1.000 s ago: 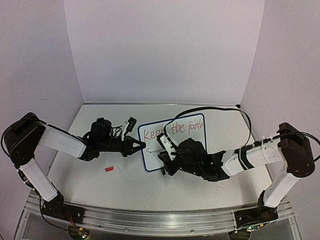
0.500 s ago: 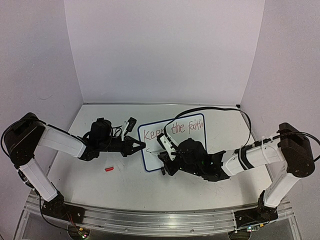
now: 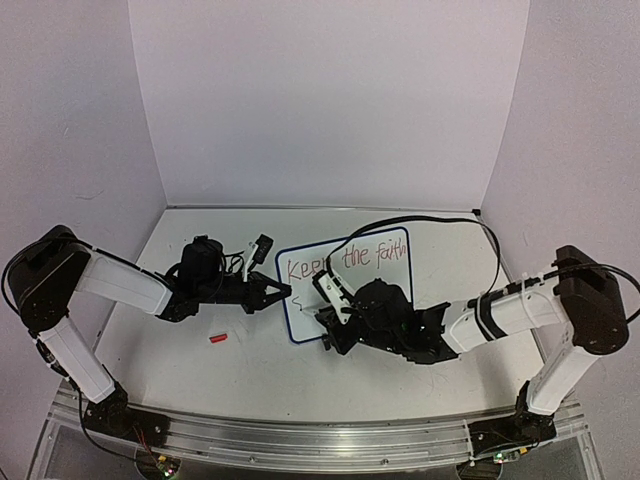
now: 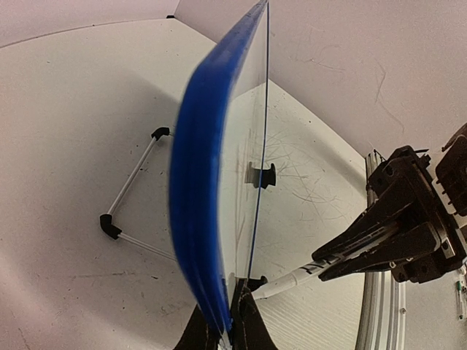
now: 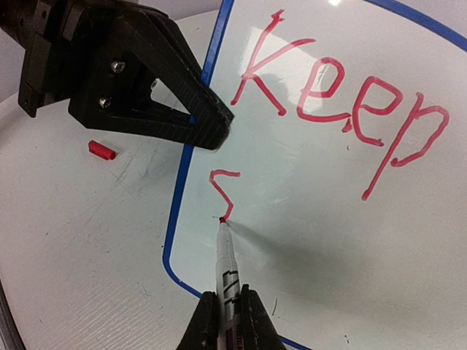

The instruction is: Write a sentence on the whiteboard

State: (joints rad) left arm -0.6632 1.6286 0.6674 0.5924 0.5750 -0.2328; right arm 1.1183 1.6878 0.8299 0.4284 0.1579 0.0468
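The whiteboard [image 3: 300, 312] lies mid-table, blue-rimmed. The sentence [image 3: 345, 258] shows in red as "Keep the faith" on the top line. In the right wrist view "Keep" [image 5: 343, 109] is clear, and a short S-like stroke [image 5: 225, 191] starts the second line. My left gripper [image 3: 285, 292] is shut on the board's left rim, which shows edge-on in the left wrist view [image 4: 201, 182]. My right gripper [image 5: 228, 321] is shut on a white marker [image 5: 228, 266] whose red tip touches the end of the stroke. It hovers over the board's near left part [image 3: 333, 318].
A small red marker cap [image 3: 218, 339] lies on the table left of the board, also in the right wrist view [image 5: 101, 150]. A black cable [image 3: 430, 218] arcs past the board's far right corner. A metal rail [image 3: 300, 440] runs along the near edge.
My right gripper has shifted slightly with the marker and the red stroke on the second line has grown a little. The left arm and the board have not moved.
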